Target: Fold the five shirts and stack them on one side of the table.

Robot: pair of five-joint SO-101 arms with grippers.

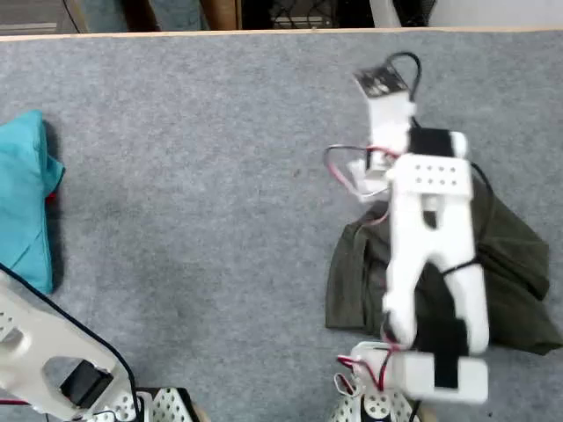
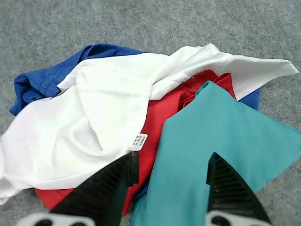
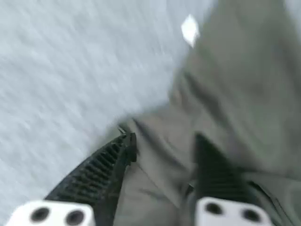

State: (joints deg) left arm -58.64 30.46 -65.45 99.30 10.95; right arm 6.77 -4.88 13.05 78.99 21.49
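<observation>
Two shirts lie at opposite sides of the grey table (image 1: 202,176) in the high view: a teal shirt (image 1: 25,198) at the left edge and an olive shirt (image 1: 519,264) under the right arm (image 1: 431,255), with a broad stretch of felt between them up to the far edge. In the left wrist view, the left end effector (image 2: 171,188) hovers, fingers apart, above the teal shirt, which overlaps a red shirt (image 2: 164,113) beside a white shirt (image 2: 84,122) and a blue shirt (image 2: 37,82). In the right wrist view, the right end effector (image 3: 162,165) has its fingers apart with olive cloth between them, near the shirt's edge.

Room to pass across mid table (image 1: 202,176). Teal shirt (image 1: 26,198) blocks L edge; olive shirt (image 1: 352,281) + right arm (image 1: 431,220) block R side.
</observation>
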